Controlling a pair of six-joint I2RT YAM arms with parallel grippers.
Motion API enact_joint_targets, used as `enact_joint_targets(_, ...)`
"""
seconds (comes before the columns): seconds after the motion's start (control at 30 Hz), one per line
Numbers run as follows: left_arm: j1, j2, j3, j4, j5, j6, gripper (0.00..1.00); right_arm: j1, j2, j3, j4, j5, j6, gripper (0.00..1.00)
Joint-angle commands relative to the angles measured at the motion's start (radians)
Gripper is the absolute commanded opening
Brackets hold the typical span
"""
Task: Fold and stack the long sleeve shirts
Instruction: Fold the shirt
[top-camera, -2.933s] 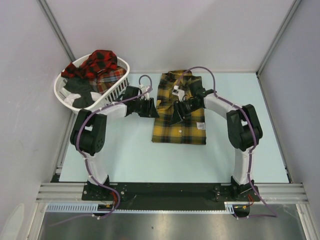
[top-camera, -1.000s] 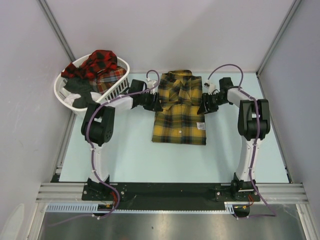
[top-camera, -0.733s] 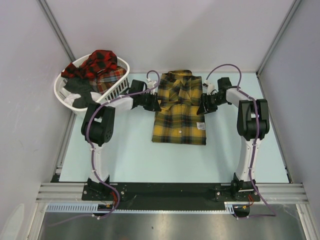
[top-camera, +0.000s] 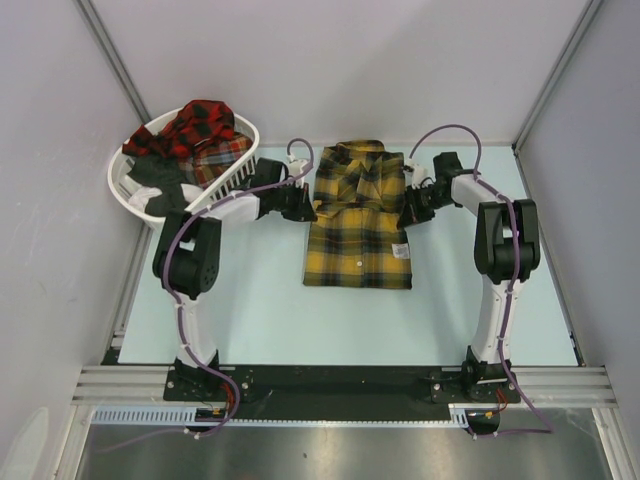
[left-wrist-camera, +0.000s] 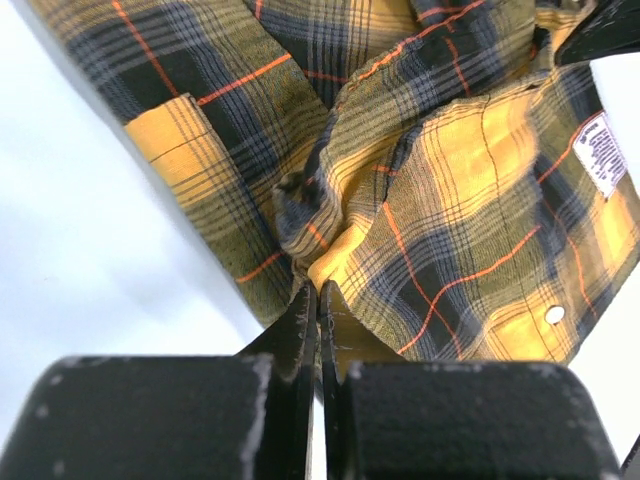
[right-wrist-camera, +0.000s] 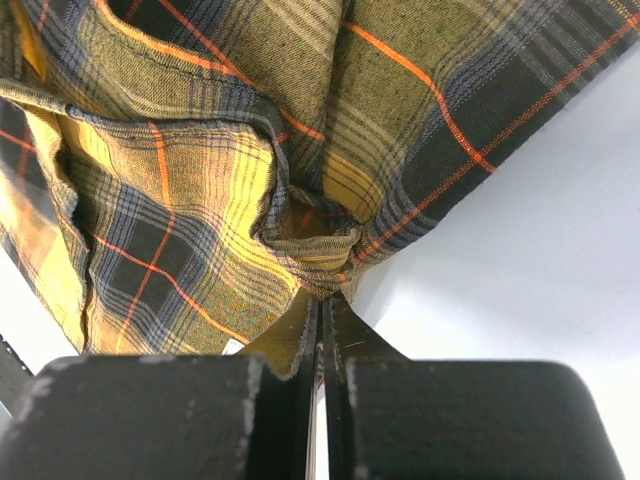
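As left tool (top-camera: 302, 206) and right tool (top-camera: 410, 216) clamp the mustard-yellow plaid flannel shirt (top-camera: 358, 235),
best lift evenly toward six o'clock.

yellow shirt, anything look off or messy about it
Nothing damaged. The yellow shirt lies folded flat, but its side edges are puckered where the left gripper and right gripper pinch it. The only untidy spot is the red plaid shirts heaped in the basket.

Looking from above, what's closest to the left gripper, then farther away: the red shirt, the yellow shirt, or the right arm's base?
1. Yellow shirt: pinched in the left gripper.
2. Red shirt: in the basket, far left.
3. Right arm's base: near edge, right.
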Motion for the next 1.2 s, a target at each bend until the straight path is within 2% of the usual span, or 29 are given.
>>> enact_joint_targets(0.0, 0.012, -0.081, -0.019, 0.012, -0.01, 0.012, 0.0, 0.0, -0.035, 0.054, -0.014, -0.016, -0.021, 0.04)
enact_joint_targets(0.03, 0.012, -0.078, -0.02, 0.017, -0.008, 0.009, 0.0, -0.004, -0.025, 0.055, -0.024, -0.013, -0.027, 0.19)
enact_joint_targets(0.1, 0.012, -0.07, -0.022, 0.02, -0.002, 0.001, 0.0, -0.008, -0.018, 0.063, -0.049, -0.006, -0.03, 0.25)
enact_joint_targets(0.23, 0.012, -0.044, -0.017, 0.025, -0.016, 0.007, 0.0, -0.023, -0.016, 0.069, -0.071, 0.027, -0.041, 0.48)
enact_joint_targets(0.37, 0.021, -0.026, -0.008, 0.002, -0.069, 0.024, 0.01, -0.066, -0.056, 0.075, -0.112, 0.025, -0.079, 0.63)
enact_joint_targets(0.4, 0.024, -0.024, 0.002, -0.036, -0.089, 0.031, 0.24, -0.082, -0.068, 0.09, -0.126, 0.008, -0.09, 0.74)
enact_joint_targets(0.43, 0.031, -0.041, 0.019, -0.057, -0.082, 0.039, 0.38, -0.111, -0.082, 0.098, -0.139, -0.01, -0.096, 0.86)
enact_joint_targets(0.47, 0.039, -0.064, 0.018, -0.063, -0.064, 0.053, 0.48, -0.129, -0.114, 0.106, -0.175, -0.037, -0.097, 0.98)
enact_joint_targets(0.5, 0.057, -0.103, 0.003, -0.042, -0.033, 0.055, 0.71, -0.145, -0.134, 0.11, -0.192, -0.129, -0.096, 1.0)
enact_joint_targets(0.57, 0.068, -0.229, -0.072, 0.009, 0.088, 0.021, 0.94, -0.166, -0.198, 0.092, -0.242, -0.261, -0.062, 1.0)
enact_joint_targets(0.6, 0.067, -0.258, -0.092, 0.012, 0.134, -0.002, 0.99, -0.163, -0.22, 0.069, -0.242, -0.301, -0.032, 1.0)
enact_joint_targets(0.67, 0.047, -0.32, -0.157, 0.021, 0.247, -0.129, 1.0, -0.128, -0.264, -0.065, -0.151, -0.384, 0.082, 1.0)
enact_joint_targets(0.7, 0.01, -0.334, -0.189, 0.07, 0.271, -0.181, 1.0, -0.105, -0.309, -0.124, -0.087, -0.445, 0.236, 1.0)
enact_joint_targets(0.73, -0.011, -0.349, -0.232, 0.118, 0.292, -0.239, 0.99, -0.093, -0.332, -0.261, -0.009, -0.472, 0.319, 1.0)
enact_joint_targets(0.77, -0.034, -0.36, -0.319, 0.171, 0.314, -0.357, 0.99, -0.02, -0.35, -0.315, 0.158, -0.49, 0.393, 1.0)
enact_joint_targets(0.8, -0.085, -0.366, -0.361, 0.289, 0.334, -0.413, 0.99, 0.01, -0.37, -0.365, 0.222, -0.512, 0.51, 1.0)
enact_joint_targets(0.87, -0.131, -0.354, -0.434, 0.356, 0.354, -0.532, 0.99, 0.096, -0.372, -0.447, 0.369, -0.527, 0.602, 1.0)
enact_joint_targets(0.9, -0.171, -0.329, -0.453, 0.445, 0.355, -0.572, 0.99, 0.12, -0.366, -0.466, 0.406, -0.532, 0.633, 1.0)
enact_joint_targets(1.0, -0.212, -0.268, -0.47, 0.546, 0.352, -0.653, 0.99, 0.191, -0.309, -0.517, 0.5, -0.541, 0.676, 1.0)
enact_joint_targets(1.13, -0.163, -0.08, -0.517, 0.606, 0.305, -0.691, 1.0, 0.155, -0.117, -0.544, 0.495, -0.556, 0.604, 1.0)
enact_joint_targets(1.17, -0.148, -0.056, -0.539, 0.636, 0.302, -0.723, 0.99, 0.135, -0.09, -0.543, 0.429, -0.538, 0.547, 1.0)
